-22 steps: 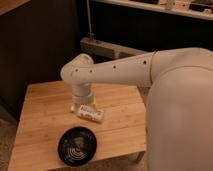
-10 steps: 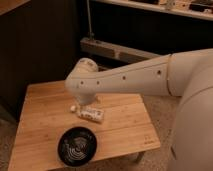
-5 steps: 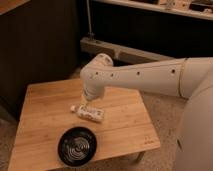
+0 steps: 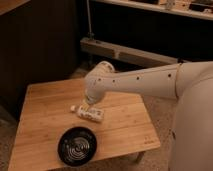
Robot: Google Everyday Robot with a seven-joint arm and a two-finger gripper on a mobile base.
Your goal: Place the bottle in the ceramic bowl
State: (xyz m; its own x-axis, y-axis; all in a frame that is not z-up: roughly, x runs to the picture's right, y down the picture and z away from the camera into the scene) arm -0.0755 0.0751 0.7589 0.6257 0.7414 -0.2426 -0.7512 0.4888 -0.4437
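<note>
While claw hangs over bottle, bowl — glossy

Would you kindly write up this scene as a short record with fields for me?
bottle: lying on its side on the table, outside the bowl
ceramic bowl: upright near the table's front edge, nothing in it
gripper: at the arm's end, low over the bottle, mostly hidden by the wrist
table: wooden, holds both bottle and bowl
task state: bottle not yet in the bowl
</note>
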